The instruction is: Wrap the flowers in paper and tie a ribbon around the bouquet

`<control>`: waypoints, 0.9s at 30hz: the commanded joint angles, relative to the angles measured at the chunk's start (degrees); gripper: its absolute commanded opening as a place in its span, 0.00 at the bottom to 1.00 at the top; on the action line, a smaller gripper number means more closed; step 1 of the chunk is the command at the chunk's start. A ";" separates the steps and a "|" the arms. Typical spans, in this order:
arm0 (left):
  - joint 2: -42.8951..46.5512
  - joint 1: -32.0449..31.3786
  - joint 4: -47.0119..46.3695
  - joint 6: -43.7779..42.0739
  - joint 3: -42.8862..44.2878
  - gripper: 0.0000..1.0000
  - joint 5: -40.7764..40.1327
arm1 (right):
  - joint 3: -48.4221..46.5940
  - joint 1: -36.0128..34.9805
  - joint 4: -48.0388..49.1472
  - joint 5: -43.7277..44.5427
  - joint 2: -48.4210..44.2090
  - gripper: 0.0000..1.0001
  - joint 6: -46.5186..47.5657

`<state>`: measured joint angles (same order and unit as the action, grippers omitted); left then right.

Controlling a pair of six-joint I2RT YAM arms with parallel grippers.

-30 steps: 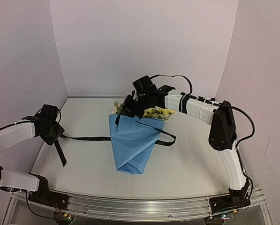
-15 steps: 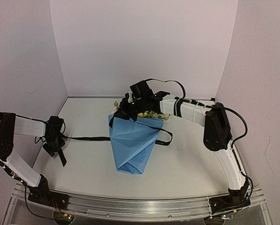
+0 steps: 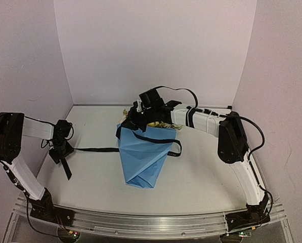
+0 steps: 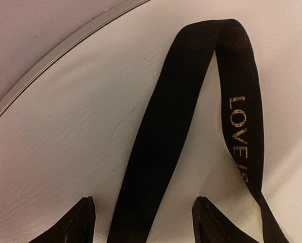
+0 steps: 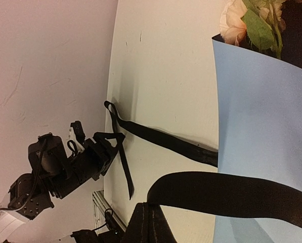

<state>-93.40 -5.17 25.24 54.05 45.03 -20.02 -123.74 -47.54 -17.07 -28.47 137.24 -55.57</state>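
Observation:
The bouquet lies mid-table, its light blue paper [image 3: 141,157] forming a cone around the yellow and pink flowers [image 3: 163,123]. The black ribbon [image 3: 92,149] runs from the left across the cone and loops out at its right side. My right gripper [image 3: 135,120] hovers over the cone's upper left and is shut on the ribbon [image 5: 231,195], with the fingertips [image 5: 149,212] pinched together. At the far left my left gripper [image 3: 62,147] stands open over the ribbon's folded end [image 4: 156,152]. The ribbon's plain side lies between the fingertips [image 4: 85,215], touching neither.
Purple walls close the table on three sides. A metal rim [image 4: 65,43] runs just past the left gripper. A metal rail [image 3: 151,223] with both arm bases edges the near side.
My left gripper has let go of the ribbon and its jaws have spread. The left arm has raised its elbow. The right gripper has shifted slightly left, still holding the ribbon.

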 commanded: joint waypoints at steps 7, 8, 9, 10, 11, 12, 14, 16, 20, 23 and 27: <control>-7.57 0.97 2.67 -4.97 7.45 0.57 -0.29 | 0.50 -0.35 3.21 -1.67 1.10 0.00 0.03; -8.10 1.11 2.69 -4.86 7.52 0.53 -0.75 | 0.61 -0.38 3.28 -1.69 1.11 0.00 0.02; -8.72 1.39 2.76 -4.73 7.52 0.51 -0.90 | 0.74 -0.41 3.34 -1.78 1.16 0.00 0.02; -9.61 2.03 2.64 -4.66 7.46 0.47 -0.69 | 0.85 -0.40 3.43 -1.85 1.19 0.00 -0.03; -10.25 2.40 2.65 -4.65 7.55 0.42 -0.17 | 0.92 -0.37 3.50 -1.94 1.19 0.00 -0.10; -10.94 2.80 2.63 -4.77 7.62 0.38 0.24 | 1.01 -0.39 3.58 -2.04 1.19 0.00 -0.11; -11.45 2.97 2.51 -5.23 7.78 0.25 0.87 | 1.16 -0.39 3.69 -2.11 1.07 0.00 -0.15; -11.23 2.97 2.25 -5.84 7.90 0.09 1.90 | 1.33 -0.39 3.71 -2.08 0.90 0.00 -0.11; -7.64 2.73 2.62 -7.94 7.93 0.00 4.00 | 1.34 -0.43 3.73 -2.08 0.86 0.00 0.01; -2.55 1.42 3.91 -9.56 7.85 0.00 6.09 | 1.60 -0.51 3.71 -1.82 0.84 0.00 0.26; 5.94 -3.75 6.36 -10.28 8.43 0.00 9.71 | 2.18 -0.50 3.62 -1.25 0.77 0.00 0.61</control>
<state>-97.10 -3.94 28.03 45.82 52.94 -15.34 -122.26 -47.57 -15.39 -29.93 137.47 -55.59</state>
